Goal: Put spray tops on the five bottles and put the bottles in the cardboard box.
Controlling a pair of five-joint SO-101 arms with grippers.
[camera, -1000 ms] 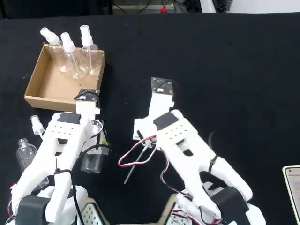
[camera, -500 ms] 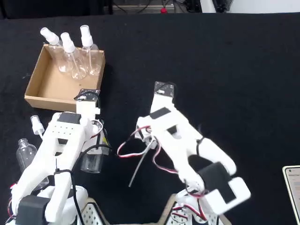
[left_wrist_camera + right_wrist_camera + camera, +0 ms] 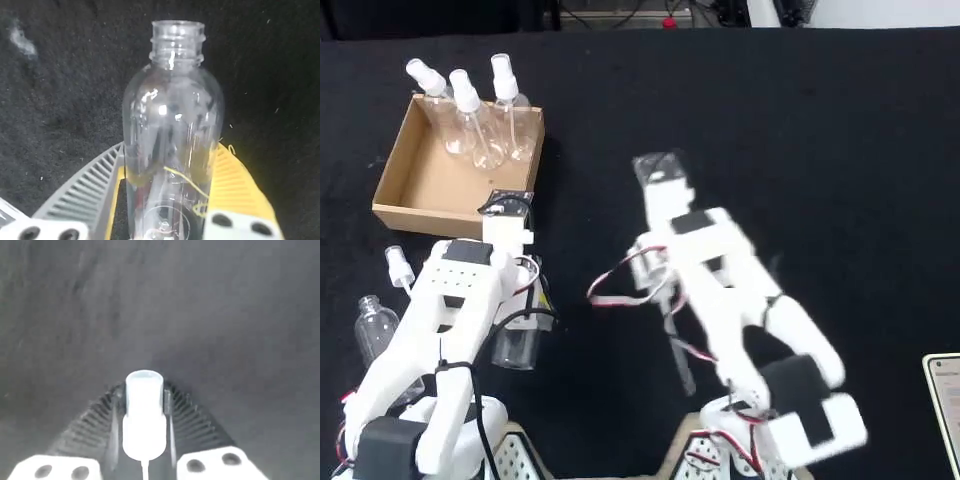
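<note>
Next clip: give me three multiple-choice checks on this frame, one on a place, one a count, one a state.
1. Where are the capped bottles?
A. in the box
B. in the left claw
C. beside the right arm's base

2. How many bottles are in the box?
A. two
B. three
C. five

3. The bottle in the left claw is:
A. uncapped
B. capped
C. crushed flat

Answers:
1 A: the high view shows them at the box's far end.
2 B: three can be counted there.
3 A: the left wrist view shows its bare threaded neck.
</note>
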